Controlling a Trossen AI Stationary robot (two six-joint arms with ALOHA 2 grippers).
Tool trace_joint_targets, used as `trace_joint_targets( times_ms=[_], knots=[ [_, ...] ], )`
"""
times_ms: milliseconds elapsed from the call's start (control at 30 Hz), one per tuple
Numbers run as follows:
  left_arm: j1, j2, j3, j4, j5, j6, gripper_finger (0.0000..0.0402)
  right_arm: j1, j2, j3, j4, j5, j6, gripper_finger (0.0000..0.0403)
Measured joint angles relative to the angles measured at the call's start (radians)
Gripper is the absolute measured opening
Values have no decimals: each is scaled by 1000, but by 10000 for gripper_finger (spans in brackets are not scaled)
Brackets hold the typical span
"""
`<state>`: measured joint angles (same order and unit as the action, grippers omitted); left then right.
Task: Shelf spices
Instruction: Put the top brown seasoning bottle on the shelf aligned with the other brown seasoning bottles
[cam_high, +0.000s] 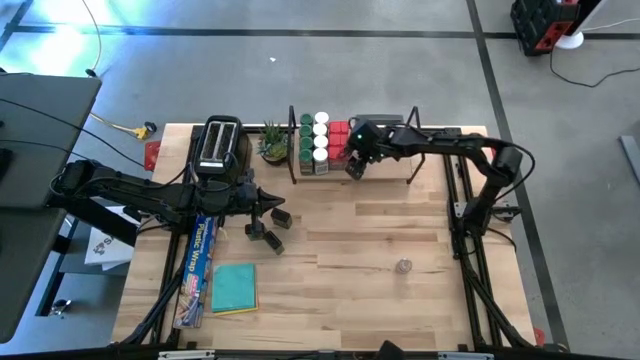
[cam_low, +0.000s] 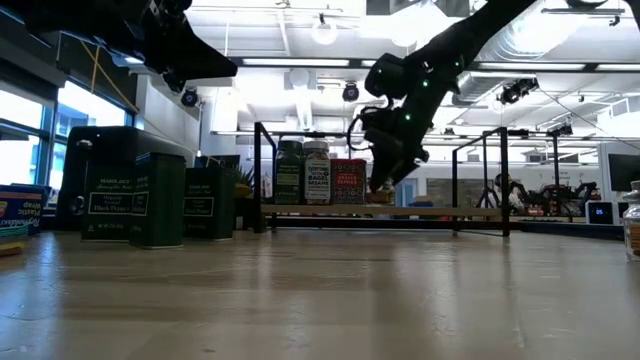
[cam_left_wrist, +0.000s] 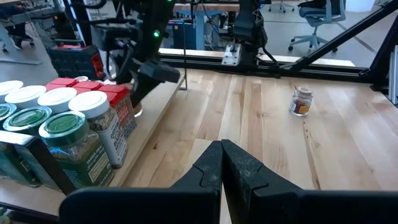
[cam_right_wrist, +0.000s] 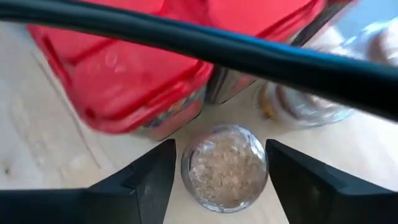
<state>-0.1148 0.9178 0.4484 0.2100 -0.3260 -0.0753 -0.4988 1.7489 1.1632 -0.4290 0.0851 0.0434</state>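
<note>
The landmark here is the raised light-wood plank shelf with thin black metal frame ends (cam_high: 385, 160), standing at the table's far edge. Along one end of it are rows of green-lidded jars (cam_high: 306, 135), white-lidded jars (cam_high: 321, 135) and red tins (cam_high: 338, 135). The right gripper (cam_high: 354, 168) hangs at the shelf's front edge just beside the red tins, and its wrist view shows a tiny clear glass jar of pale spice (cam_right_wrist: 225, 167) standing upright on the plank directly between the two dark fingers (cam_right_wrist: 140, 180), which stand apart from the glass on either side; I judge the jar released there, so the coming move is a straight withdrawal away from the tins without brushing it. The high view hides that jar under the gripper. The left gripper (cam_high: 262, 205), fingers pressed together on nothing, waits in front of the shelf near dark rectangular tins (cam_high: 265, 235) lying on the table, making it the nearer arm for those. A second tiny clear jar (cam_high: 403, 266) stands well in front of the shelf, closer to the right arm; the left wrist view shows it upright.
</note>
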Motion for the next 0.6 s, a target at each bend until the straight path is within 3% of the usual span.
trace_joint_targets(
  times_ms=[333,467,600],
  knots=[
    [0,0,0,-1,0,-1,0,47,-9,125,-194,13,-10,244],
    [0,0,0,-1,4,-3,0,111,-26,126,-340,99,0,244],
    [0,0,0,-1,7,-2,0,162,-37,81,-373,219,32,245]
  ],
)
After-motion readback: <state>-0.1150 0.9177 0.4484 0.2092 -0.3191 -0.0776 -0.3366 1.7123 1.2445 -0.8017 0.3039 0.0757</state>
